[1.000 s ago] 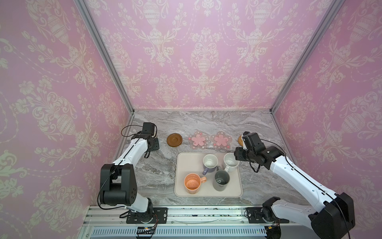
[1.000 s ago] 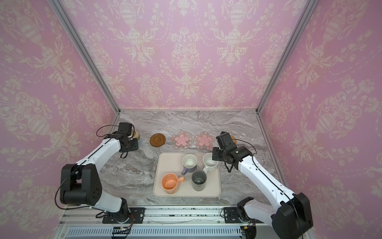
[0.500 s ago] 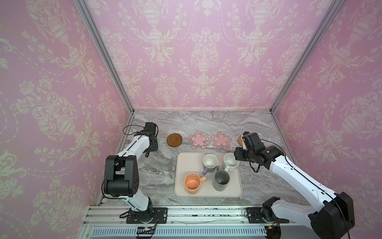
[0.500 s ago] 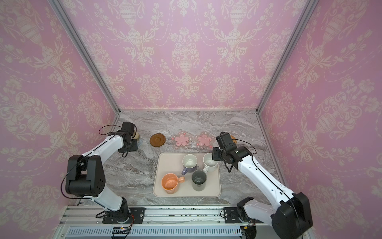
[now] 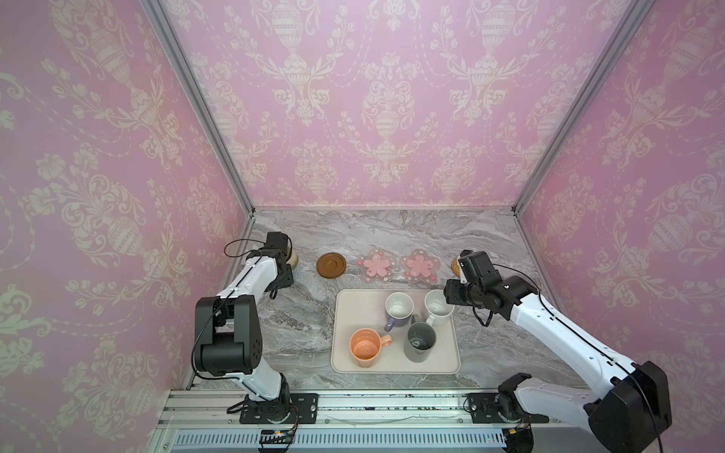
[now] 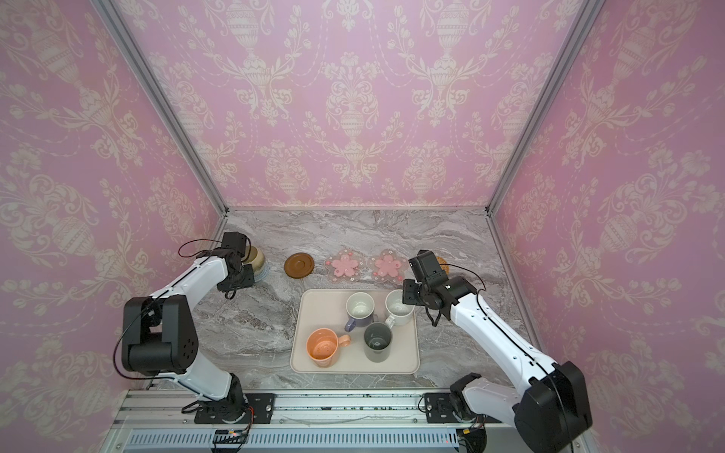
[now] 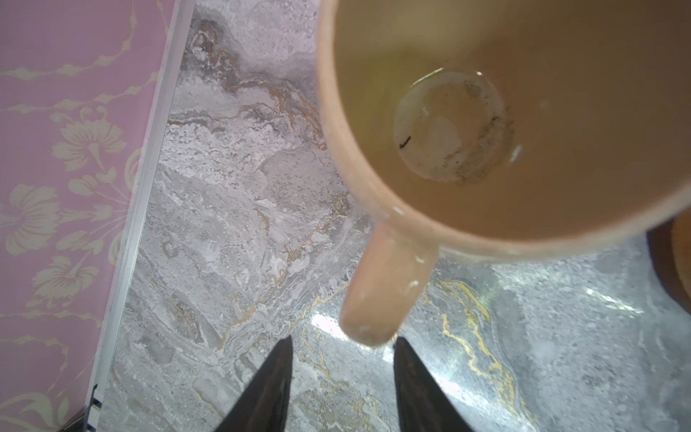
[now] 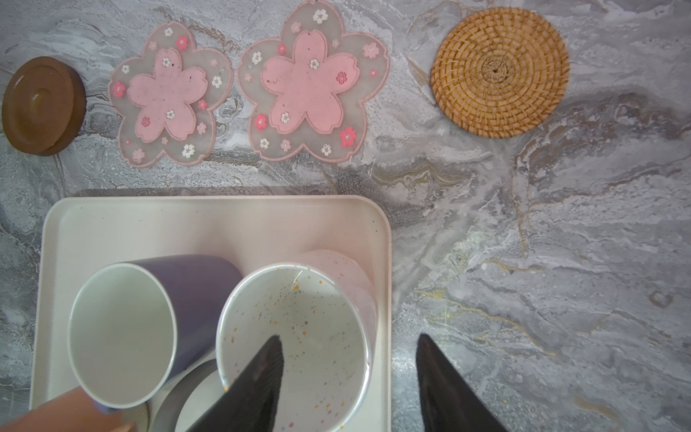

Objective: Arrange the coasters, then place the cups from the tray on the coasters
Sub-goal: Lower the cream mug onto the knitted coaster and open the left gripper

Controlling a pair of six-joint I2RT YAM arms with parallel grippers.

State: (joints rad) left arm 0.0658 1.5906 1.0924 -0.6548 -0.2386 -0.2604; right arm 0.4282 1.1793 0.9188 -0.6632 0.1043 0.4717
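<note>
The olive-yellow mug stands on the blue-grey coaster at the far left of the coaster row. Its handle points at my left gripper, which is open, with the fingertips just short of the handle. To the right lie the dark brown disc, two pink flower coasters and the tan rattan coaster. My right gripper hangs open over the white speckled mug on the tray, one finger above the mug's inside and the other beyond the tray rim.
The lavender mug, the tall dark grey mug and the peach-orange mug also stand on the tray, close together. The left wall's metal rail runs close beside the olive-yellow mug. The right wrist hides part of the rattan coaster in both top views.
The left arm's elbow has shifted a little while its gripper stays by the olive-yellow mug. The right arm has not moved.
</note>
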